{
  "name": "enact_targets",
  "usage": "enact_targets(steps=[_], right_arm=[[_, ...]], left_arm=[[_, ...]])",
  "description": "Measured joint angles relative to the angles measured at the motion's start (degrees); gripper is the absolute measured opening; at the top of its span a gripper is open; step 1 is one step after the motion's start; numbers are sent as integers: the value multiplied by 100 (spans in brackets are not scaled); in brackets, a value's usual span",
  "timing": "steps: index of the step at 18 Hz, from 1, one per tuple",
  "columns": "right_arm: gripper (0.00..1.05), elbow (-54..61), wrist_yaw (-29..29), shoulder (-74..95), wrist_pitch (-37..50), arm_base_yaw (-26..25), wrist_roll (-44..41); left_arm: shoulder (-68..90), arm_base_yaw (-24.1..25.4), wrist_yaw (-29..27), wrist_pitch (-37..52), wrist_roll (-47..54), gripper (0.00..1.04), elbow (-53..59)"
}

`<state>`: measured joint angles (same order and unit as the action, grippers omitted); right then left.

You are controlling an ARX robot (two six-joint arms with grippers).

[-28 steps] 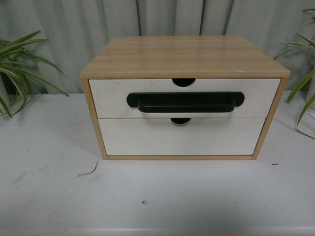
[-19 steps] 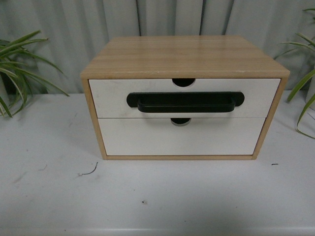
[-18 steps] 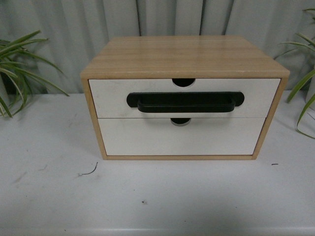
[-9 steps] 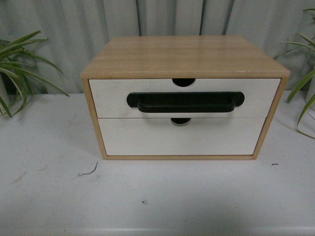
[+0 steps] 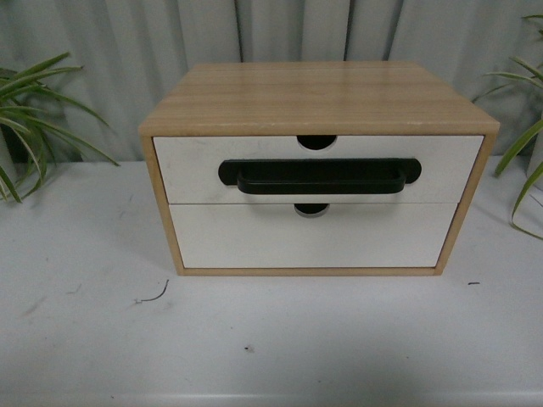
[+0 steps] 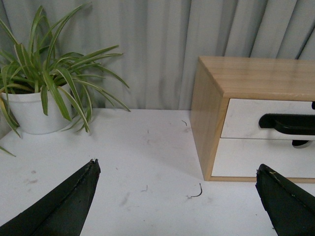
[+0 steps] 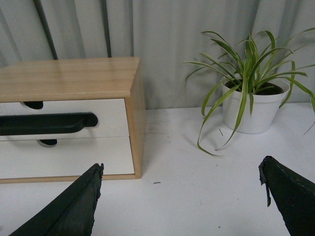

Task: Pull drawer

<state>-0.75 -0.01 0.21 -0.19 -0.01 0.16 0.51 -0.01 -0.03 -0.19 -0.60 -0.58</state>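
A light wood cabinet [image 5: 318, 97] stands on the white table. Its upper drawer [image 5: 187, 165] has a white front, a long black bar handle [image 5: 319, 175] and a half-round notch [image 5: 316, 142] in its top edge; it sits flush and closed. Neither arm shows in the front view. My left gripper [image 6: 177, 169] is open over bare table, left of the cabinet [image 6: 209, 123], with the drawer [image 6: 246, 118] and handle [image 6: 290, 123] ahead. My right gripper [image 7: 181, 169] is open, right of the cabinet [image 7: 136, 113], the drawer [image 7: 110, 118] and handle [image 7: 47, 123] ahead.
Below the drawer is a plain white drawer front [image 5: 310, 239] with no handle. Potted spider plants stand at both sides: one in a white pot [image 6: 27, 110] on the left, one in a white pot [image 7: 251, 105] on the right. Grey curtain [image 5: 271, 30] hangs behind.
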Motion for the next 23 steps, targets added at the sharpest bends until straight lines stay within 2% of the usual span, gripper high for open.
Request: enact_targets(steps=[7,8,9,10,11,13,15,17,20,23], right_arm=[[98,0,0,0,-2,0,0],[98,-105,240,162,-398,92,153],[98,-195,389,870,-68,155,382],[98,-317,415,1436,420,201,435],[98,-557,479,2109,1147,269,428],[98,-1182,455,3703,2514,463,251],[98,-2149,452,5574,3571,507,-20],[98,-3222,472,7110,3740,667,-308],[98,-4636,367,8636,3552,918,-1001],[98,-5101,-844,8946,3412,1132,-2564]], left_arm=[[0,0,0,0,2,98,0],[31,-42,-122,-142,-55,98,-24],[708,-667,-1528,-1235,-623,98,-505],[1451,-883,-2430,-1375,-1237,98,-824],[1808,-680,-2909,-1023,-1475,98,-907],[2859,-240,-2420,98,-1613,98,-1325],[4277,-122,-1915,1154,-1591,98,-1897],[5807,-238,-1670,1893,-1561,98,-2708],[7508,-570,-1239,2149,-1438,98,-3880],[8456,-1106,-337,2090,-256,98,-4730]])
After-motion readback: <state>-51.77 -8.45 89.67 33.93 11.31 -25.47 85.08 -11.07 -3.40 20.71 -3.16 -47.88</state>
